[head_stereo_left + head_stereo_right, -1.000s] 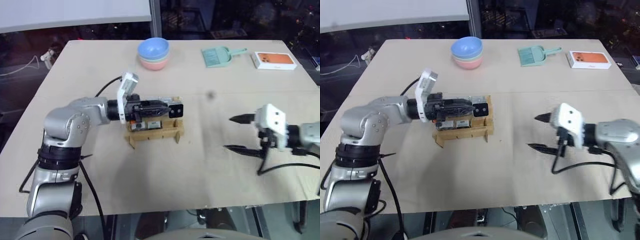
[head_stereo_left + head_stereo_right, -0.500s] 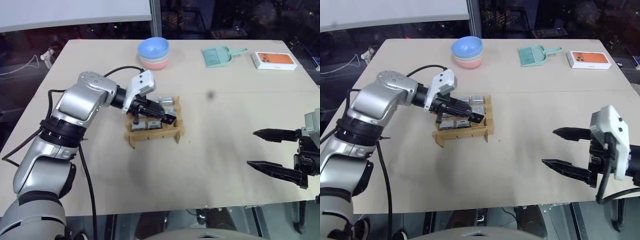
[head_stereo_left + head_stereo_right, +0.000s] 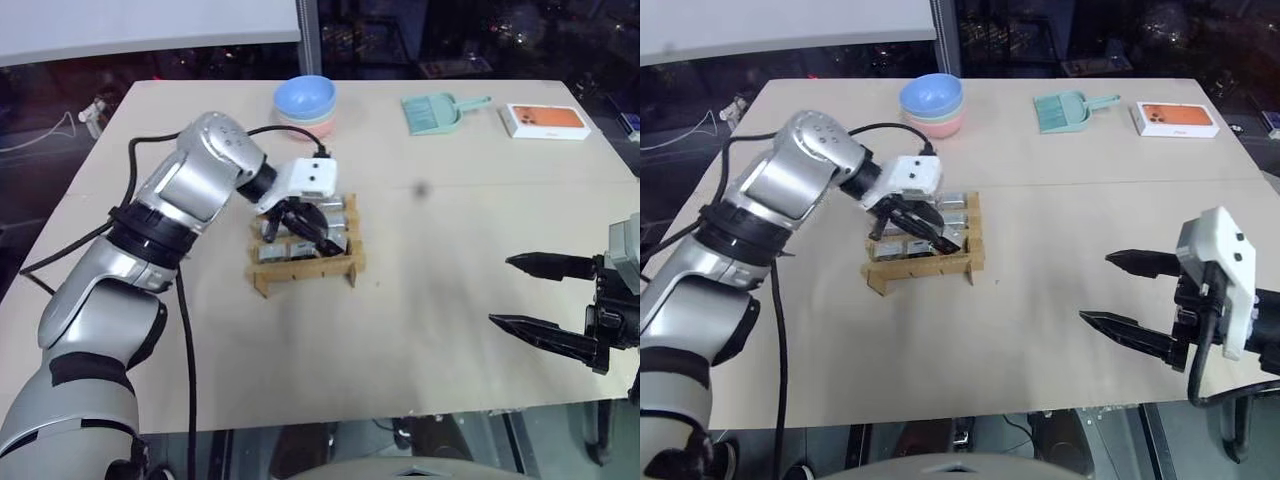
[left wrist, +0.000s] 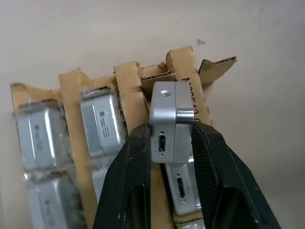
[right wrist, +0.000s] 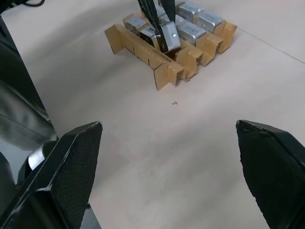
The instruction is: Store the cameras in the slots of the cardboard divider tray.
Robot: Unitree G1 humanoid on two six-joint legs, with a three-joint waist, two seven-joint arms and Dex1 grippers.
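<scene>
The small silver-grey boxy camera [image 4: 170, 124] is pinched between the two black fingers of the left gripper [image 4: 167, 143], its port face toward the wrist camera and a small screw hole on its upper end. It hangs just above the low brown cardboard divider tray [image 3: 305, 268], over the tray's column at the 3 o'clock side, near the end wall. From the head views the tray sits a little toward 10 o'clock of the table's middle. Most of its slots already hold wrapped silver-grey cameras [image 4: 101, 123]; in the left wrist view another one lies directly under the held camera, and the slot just beyond it, by the end wall, cannot be seen well enough to say whether it is free.

The step in hand looks like the insertion of this camera, probably one of the last. The next move calls for lining the camera's narrow body up with an open gap between the dividers, lowering it straight, and letting go only once it is seated; a slight tilt could catch a cardboard edge and shift the light tray.

The right gripper [image 3: 1130, 298] is well apart at 4 o'clock near the table edge, fingers spread wide and empty. At 12 o'clock stand stacked blue and pink bowls [image 3: 308, 106]; toward 1 o'clock lie a green dustpan [image 3: 435, 112] and a flat white-and-orange box [image 3: 545, 120].
</scene>
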